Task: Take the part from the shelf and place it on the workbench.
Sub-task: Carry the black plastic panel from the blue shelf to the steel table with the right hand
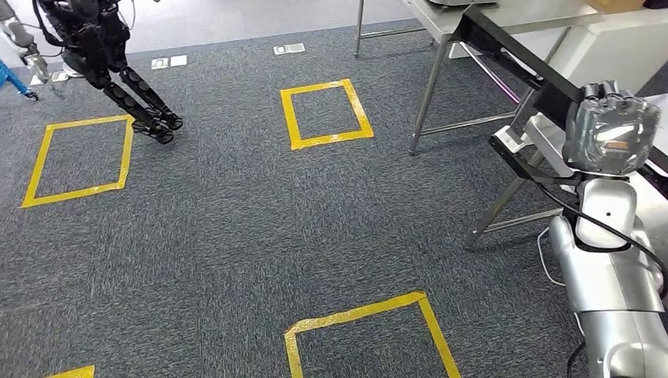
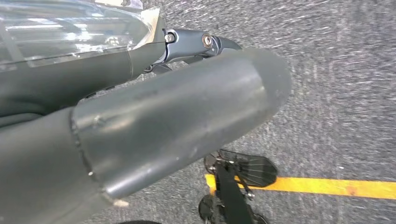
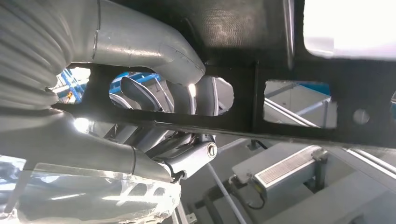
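I see the right robot hand (image 1: 613, 126) raised at the right side of the head view, fingers wrapped round a long black part (image 1: 516, 59), a flat frame-like bar w/ cut-out windows. In the right wrist view the thumb (image 3: 154, 49) lies over the top of the part (image 3: 299, 100) and the darker fingers (image 3: 140, 95) show through one cut-out, so the right robot hand is clamped on it. The part runs from the hand up and left, its far end over the edge of the metal table (image 1: 441, 24); I can't tell if it touches the table top. The table has thin steel legs on grey carpet (image 1: 220, 228), w/ yellow tape squares (image 1: 324, 114) marked on it.

Left robot hand (image 2: 154, 126) hangs over the carpet near a yellow tape line (image 2: 336, 186); its fingers are hidden behind the thumb, so I can't tell open or closed.

Another dark robot's legs (image 1: 138, 90) stand at far left by a tape square.
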